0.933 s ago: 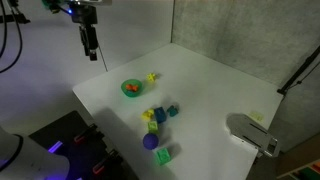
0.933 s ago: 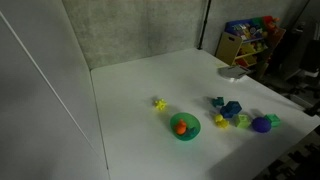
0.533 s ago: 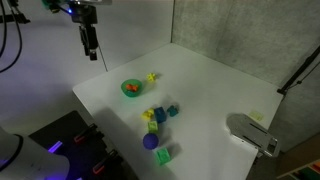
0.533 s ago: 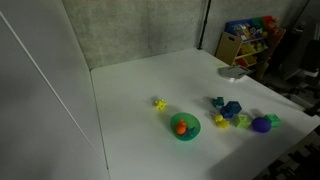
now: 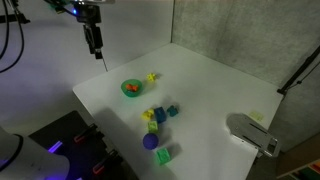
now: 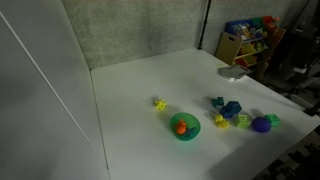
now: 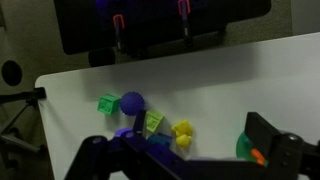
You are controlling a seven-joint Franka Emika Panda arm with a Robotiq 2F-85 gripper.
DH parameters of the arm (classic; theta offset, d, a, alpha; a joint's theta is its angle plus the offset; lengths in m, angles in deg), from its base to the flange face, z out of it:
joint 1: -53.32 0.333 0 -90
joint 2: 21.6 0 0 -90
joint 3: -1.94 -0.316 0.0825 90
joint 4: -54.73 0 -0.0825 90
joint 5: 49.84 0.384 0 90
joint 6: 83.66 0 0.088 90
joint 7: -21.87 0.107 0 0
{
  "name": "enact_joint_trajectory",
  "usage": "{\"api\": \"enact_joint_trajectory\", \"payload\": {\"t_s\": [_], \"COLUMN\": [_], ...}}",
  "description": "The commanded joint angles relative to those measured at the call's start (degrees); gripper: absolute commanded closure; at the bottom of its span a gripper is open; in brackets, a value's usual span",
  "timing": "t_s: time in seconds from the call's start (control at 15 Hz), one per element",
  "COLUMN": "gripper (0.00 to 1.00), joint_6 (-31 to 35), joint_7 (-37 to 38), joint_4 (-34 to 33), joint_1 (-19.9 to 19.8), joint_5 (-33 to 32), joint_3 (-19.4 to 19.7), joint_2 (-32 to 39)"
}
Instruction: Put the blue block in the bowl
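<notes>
The bright-green bowl sits on the white table with a small orange piece in it; it also shows in an exterior view and in the wrist view. A blue block lies in the toy cluster to one side of the bowl; in the wrist view only a bluish bit shows behind a finger. My gripper hangs high above the toys and the bowl. In the wrist view it is open and empty.
A purple ball, green blocks and yellow blocks lie around the blue block. Another yellow block lies beyond the bowl. A grey device sits at the table's corner. A toy shelf stands behind the table.
The gripper has shifted slightly sideways toward the table, still high up. The toys and bowl have not moved.
</notes>
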Motion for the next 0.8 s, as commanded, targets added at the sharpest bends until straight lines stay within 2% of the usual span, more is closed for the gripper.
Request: {"api": "enact_joint_trajectory", "payload": {"t_s": [0.0,0.73], "gripper": [0.00,0.00], "joint_6": [2.7,18.4], "joint_7": [1.9,5.8], "joint_4": [-3.3,-6.4], "joint_1": [0.1,-0.5], "joint_5": [-0.7,-1.5], "joint_3": [1.2,5.0], "joint_2": [4.0,14.7]}}
